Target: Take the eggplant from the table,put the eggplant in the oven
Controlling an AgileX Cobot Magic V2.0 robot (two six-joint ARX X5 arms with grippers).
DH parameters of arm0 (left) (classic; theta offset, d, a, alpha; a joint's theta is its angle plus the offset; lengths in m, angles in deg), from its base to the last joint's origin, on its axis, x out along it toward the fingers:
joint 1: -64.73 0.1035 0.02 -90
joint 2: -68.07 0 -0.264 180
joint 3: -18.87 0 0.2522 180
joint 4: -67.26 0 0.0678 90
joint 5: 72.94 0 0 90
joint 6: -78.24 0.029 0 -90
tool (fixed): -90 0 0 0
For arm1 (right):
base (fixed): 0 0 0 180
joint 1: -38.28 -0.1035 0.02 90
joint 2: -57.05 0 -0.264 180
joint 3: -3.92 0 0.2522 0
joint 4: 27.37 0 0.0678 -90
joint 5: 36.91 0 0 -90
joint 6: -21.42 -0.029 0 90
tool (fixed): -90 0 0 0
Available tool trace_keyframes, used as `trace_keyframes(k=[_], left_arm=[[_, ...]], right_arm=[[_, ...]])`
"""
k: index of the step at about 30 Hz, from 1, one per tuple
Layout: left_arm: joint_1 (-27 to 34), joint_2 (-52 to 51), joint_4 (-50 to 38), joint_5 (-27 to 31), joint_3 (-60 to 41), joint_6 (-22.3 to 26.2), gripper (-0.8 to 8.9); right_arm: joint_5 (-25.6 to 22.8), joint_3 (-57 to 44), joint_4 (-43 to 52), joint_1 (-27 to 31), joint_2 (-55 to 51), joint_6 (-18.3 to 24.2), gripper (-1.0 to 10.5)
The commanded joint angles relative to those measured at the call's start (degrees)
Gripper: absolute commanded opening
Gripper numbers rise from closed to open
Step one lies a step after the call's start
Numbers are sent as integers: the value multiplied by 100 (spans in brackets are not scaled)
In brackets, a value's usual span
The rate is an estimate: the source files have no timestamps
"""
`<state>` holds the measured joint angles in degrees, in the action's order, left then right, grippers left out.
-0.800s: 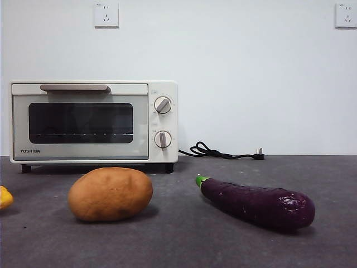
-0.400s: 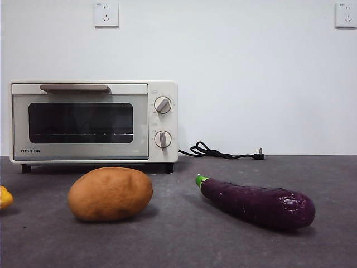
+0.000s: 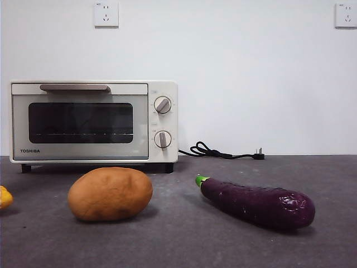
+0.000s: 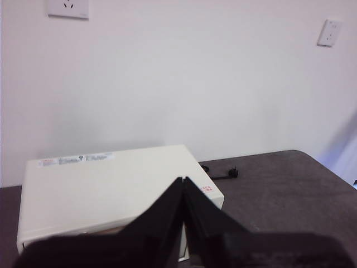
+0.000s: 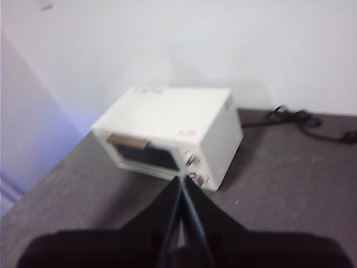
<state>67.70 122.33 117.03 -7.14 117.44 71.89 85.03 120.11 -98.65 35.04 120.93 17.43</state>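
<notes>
The dark-purple eggplant (image 3: 256, 202) lies on the grey table (image 3: 184, 240) at the front right, its green stem cap pointing left toward the oven. The cream-white oven (image 3: 93, 121) stands at the back left with its glass door closed. My left gripper (image 4: 183, 181) is shut and hangs high above the oven's top (image 4: 111, 187). Shut as well, my right gripper (image 5: 182, 180) hovers high to the right of the oven (image 5: 173, 134). Neither gripper shows in the front view. No wrist view shows the eggplant.
A brown potato (image 3: 110, 194) lies in front of the oven, left of the eggplant. A yellow object (image 3: 4, 197) peeks in at the left edge. The oven's black cord and plug (image 3: 223, 152) lie on the table behind the eggplant, by the wall.
</notes>
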Motion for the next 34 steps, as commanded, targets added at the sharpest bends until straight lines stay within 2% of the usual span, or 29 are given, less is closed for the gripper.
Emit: trace_keyframes(k=[1, 12, 19, 24, 30, 34], left_arm=[[11, 24, 9, -24, 35, 103, -5], [11, 127, 79, -24, 35, 195, -4], [11, 144, 96, -22, 35, 210, -4], [11, 179, 170, -22, 35, 310, -4], [11, 297, 188, -20, 35, 450, -4], [11, 511, 120, -15, 35, 748, -5]], right_arm=[[24, 28, -142, -118, 55, 157, -2], [31, 28, -284, -570, 164, 168, 17], [81, 28, -302, -745, 164, 168, 375], [98, 28, -387, -844, 164, 170, 560], [107, 28, -603, -1008, 164, 173, 577], [103, 28, -844, -1150, 164, 195, 576]])
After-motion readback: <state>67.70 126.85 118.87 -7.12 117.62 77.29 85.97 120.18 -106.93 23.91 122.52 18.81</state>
